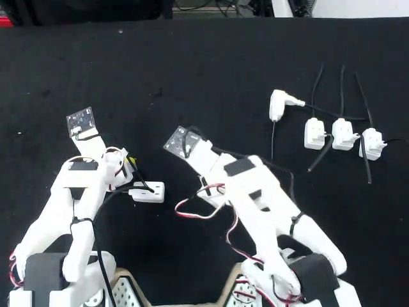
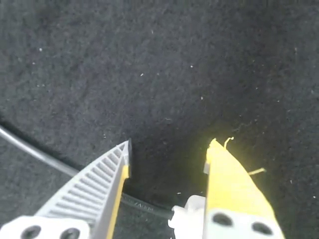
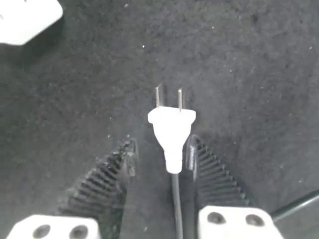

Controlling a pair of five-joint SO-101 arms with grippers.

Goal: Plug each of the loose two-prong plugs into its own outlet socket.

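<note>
Since the right gripper has its fingers apart, is it holding the two-prong plug at all?

Not clamped, as I read it. The plug lies flat on the black cloth between the two fingers, prongs pointing away from the wrist, cord running back through the gap. One finger is just beside the plug's neck; the other stands off it. That straddle looks like a line-up for a grasp by the body, which would leave the prongs free for insertion.

And the left gripper?

Also spread, with nothing between the tips but cloth. A black cord crosses close under it. In the high view it sits just beside a white outlet socket, so I'd judge it is there to steady that socket while the other arm pushes the plug in.

What about farther off?

A white outlet socket with a plug in it lies toward the right side, and beside it is a row of three white blocks with black cords, well apart from both arms. Whether those are sockets already filled I can't tell.

Any brand or label?

None legible. Faint marks on the black cord are too small to read.
</note>
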